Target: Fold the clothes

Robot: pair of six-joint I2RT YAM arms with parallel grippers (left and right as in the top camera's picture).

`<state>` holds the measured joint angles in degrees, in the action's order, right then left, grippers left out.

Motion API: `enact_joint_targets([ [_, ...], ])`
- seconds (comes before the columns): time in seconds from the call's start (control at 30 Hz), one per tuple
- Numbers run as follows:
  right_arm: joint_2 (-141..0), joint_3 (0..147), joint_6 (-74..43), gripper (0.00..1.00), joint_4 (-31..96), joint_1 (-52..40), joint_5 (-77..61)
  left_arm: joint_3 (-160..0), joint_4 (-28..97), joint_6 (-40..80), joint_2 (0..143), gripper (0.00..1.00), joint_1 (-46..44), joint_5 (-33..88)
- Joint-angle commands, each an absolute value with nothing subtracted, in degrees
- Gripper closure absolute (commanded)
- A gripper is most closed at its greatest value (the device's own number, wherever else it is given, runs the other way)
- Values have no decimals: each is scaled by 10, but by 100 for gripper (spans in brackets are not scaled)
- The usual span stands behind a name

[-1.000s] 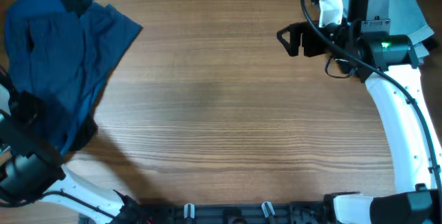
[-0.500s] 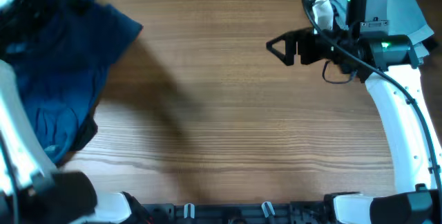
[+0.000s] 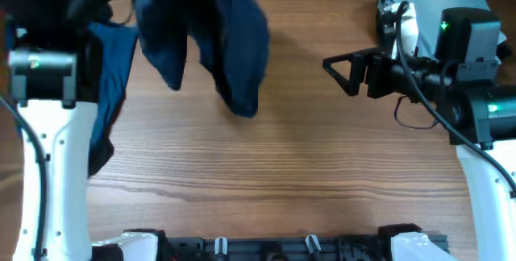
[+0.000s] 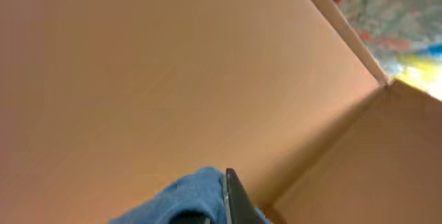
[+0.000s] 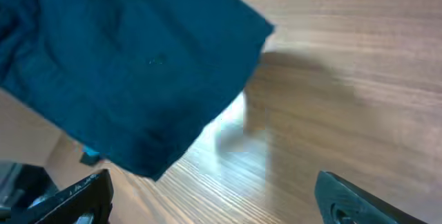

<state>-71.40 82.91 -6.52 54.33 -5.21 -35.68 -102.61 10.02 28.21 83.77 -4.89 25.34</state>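
Overhead, we are looking down on the wooden counter (image 3: 282, 172), its middle offering room to spread a garment flat. Over its upper left part the navy shorts (image 3: 226, 43) are hanging in the air and draping loosely. They are lifted clear of the brighter blue garment (image 3: 117, 68) lying by the left edge, so we are judging this as the carry toward the middle. The left gripper (image 4: 214, 209) is clenching a bunch of the shorts' cloth. Its fingertips are largely hidden, but the wrist view is showing blue fabric bulging beside one finger. The right gripper (image 3: 339, 66) is hovering spread wide and empty, pointing at the shorts, probably to catch a free edge.
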Motion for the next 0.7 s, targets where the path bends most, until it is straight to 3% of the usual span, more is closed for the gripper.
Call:
enact_joint_targets([
  [0.0,-718,833,-74,6,516,-85,-345,-1036,58,295,833,96,-113,79],
  [0.23,-725,740,-169,9,337,-162,-347,-1036,1,294,832,96,-170,-12],
  [0.37,-761,679,-126,11,226,-197,-359,-1036,8,295,832,96,-171,-13],
  [0.67,-857,675,-156,17,163,-260,-375,-1036,33,294,826,96,-171,-12],
])
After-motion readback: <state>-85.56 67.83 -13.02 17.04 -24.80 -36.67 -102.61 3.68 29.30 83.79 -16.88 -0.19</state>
